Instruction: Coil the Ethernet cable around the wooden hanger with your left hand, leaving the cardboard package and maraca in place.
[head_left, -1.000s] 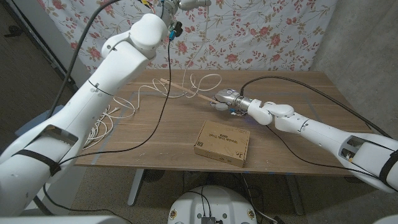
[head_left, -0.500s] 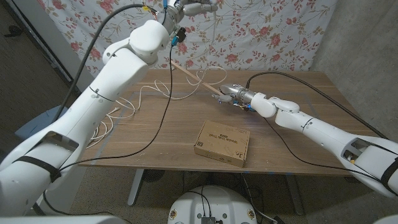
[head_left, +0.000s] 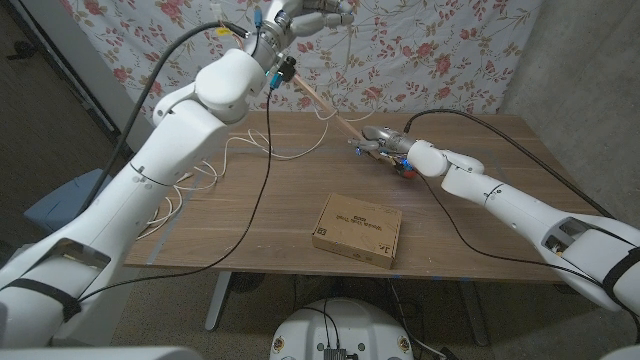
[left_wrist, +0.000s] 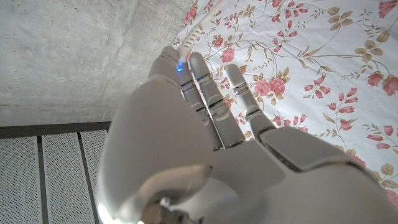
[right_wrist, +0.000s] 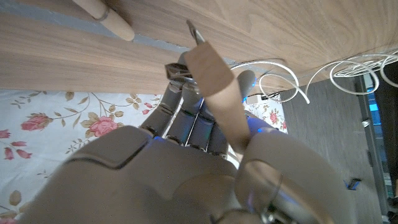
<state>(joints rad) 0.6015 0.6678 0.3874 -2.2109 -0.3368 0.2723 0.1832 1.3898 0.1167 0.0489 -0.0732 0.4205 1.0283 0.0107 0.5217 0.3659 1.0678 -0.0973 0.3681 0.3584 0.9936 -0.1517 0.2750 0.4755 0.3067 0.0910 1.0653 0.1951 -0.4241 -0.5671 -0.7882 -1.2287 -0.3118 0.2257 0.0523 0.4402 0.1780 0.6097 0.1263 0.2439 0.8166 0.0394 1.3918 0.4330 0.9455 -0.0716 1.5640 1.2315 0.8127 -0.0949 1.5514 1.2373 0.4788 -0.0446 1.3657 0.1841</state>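
- Wooden tabletop (head_left: 470, 200), floral curtain (head_left: 440, 50) behind
- Cardboard package (head_left: 357, 229) lies flat
- Right hand (head_left: 385, 140) fingers grip wooden hanger (head_left: 325, 103)
- Left hand (head_left: 305, 15) raised, pinching Ethernet cable (head_left: 250, 150)

A matt wood grain is shown by the desk (head_left: 480, 215); the hanger (right_wrist: 214, 87) is smooth pale wood, the package (head_left: 357, 229) plain brown cardboard, and both arms glossy white plastic.
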